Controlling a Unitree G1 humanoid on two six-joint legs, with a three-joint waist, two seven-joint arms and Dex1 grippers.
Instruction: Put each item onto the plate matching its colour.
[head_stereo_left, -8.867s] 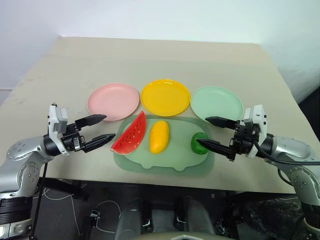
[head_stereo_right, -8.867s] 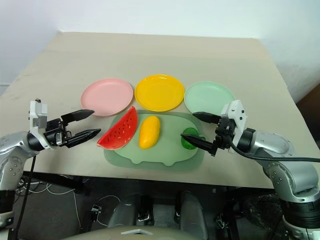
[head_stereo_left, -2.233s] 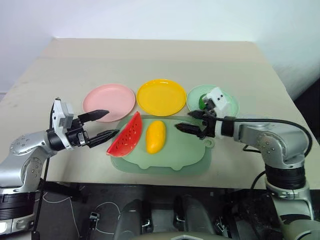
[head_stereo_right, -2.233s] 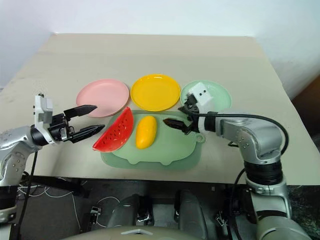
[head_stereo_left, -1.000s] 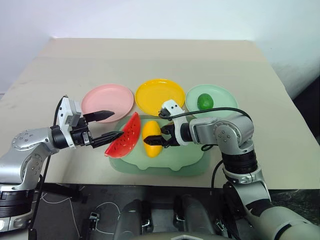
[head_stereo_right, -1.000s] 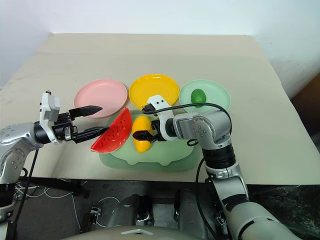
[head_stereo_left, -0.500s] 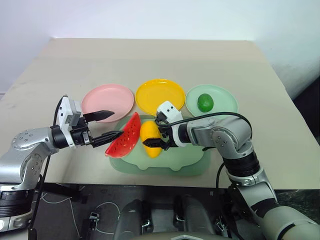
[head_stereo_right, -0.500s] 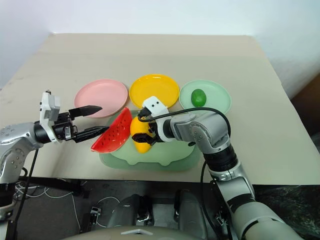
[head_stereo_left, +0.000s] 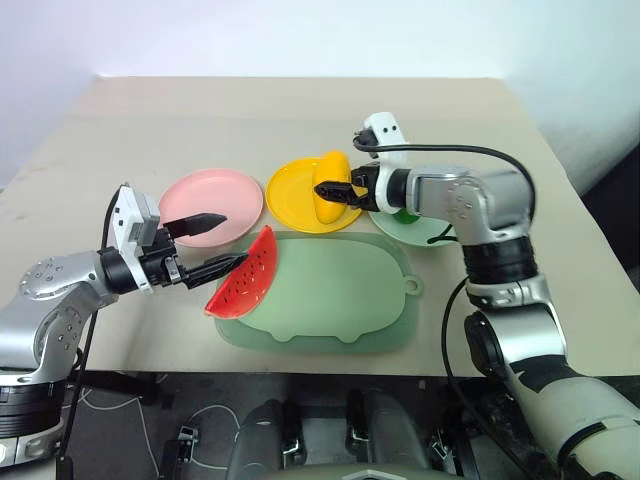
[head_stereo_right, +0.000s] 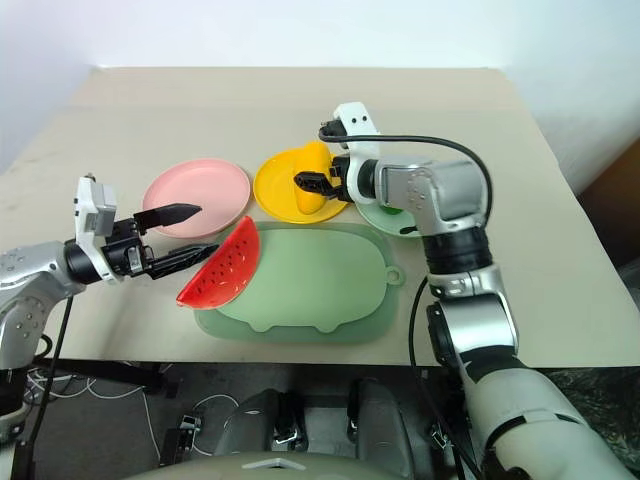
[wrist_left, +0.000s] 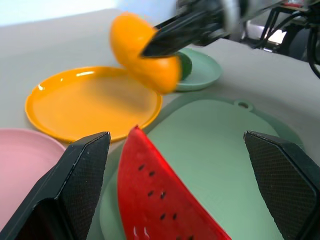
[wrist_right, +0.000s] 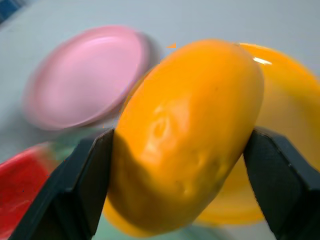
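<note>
On the left, the left gripper (head_stereo_left: 213, 243) hangs well above the table (head_stereo_left: 120, 130) with its two black fingers spread and nothing between them; the upper finger reaches over the near edge of the pink plate (head_stereo_left: 212, 196), the lower one points at the rind end of the watermelon slice (head_stereo_left: 244, 274). That slice lies on its side across the left edge of the pale green pig-shaped mat (head_stereo_left: 330, 290), red face up, just in front of the pink plate. Next along, the yellow plate (head_stereo_left: 292, 192) sits between the pink one and the mint green plate (head_stereo_left: 428, 228). The right gripper (head_stereo_left: 336, 192) is clamped on the mango (head_stereo_left: 331, 186), one finger on each side, holding it raised over the right part of the yellow plate. Farther right, the round green fruit (wrist_left: 184, 64) rests on the mint green plate, mostly hidden behind the right arm in the head views
</note>
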